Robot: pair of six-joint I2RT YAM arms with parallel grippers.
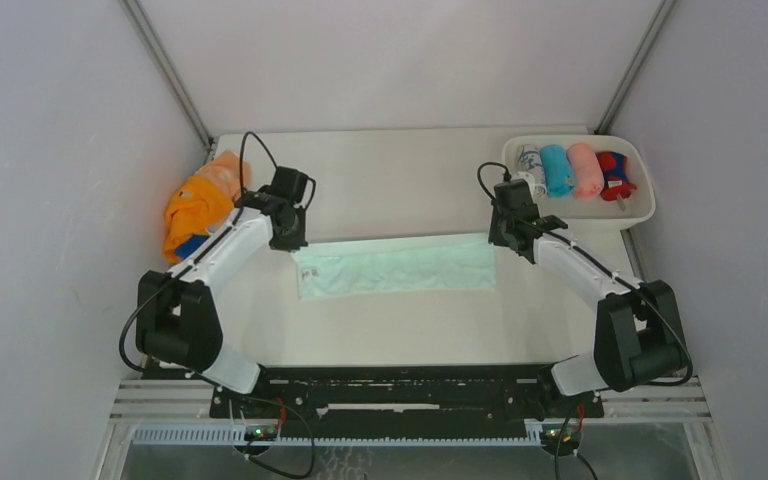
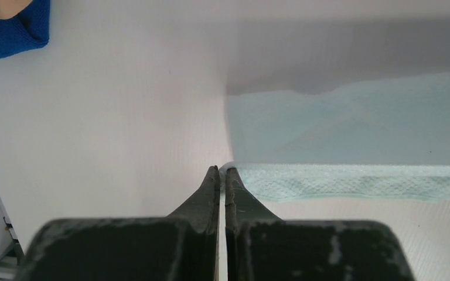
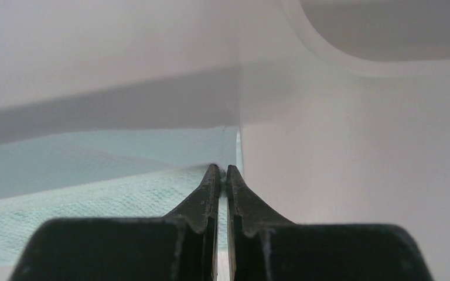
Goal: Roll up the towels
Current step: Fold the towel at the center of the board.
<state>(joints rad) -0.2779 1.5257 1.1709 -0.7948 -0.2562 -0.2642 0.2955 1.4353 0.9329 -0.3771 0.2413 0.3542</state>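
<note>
A left wall (image 1: 50, 150), back wall (image 1: 390, 60) and right wall (image 1: 730, 120), all plain pale grey, are enclosing a white table (image 1: 400, 320). A left post (image 1: 168, 72) and right post (image 1: 639, 62) of metal are running up the back corners. Soft, even light is casting faint shadows. A black rail (image 1: 390, 383) is lying along the near edge, with a slotted strip (image 1: 190, 433) just before it.

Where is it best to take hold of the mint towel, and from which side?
By its two far corners, coming from above. The mint towel hangs as a long strip above the table, held up by these corners. The left gripper and the right gripper are shut there.
</note>
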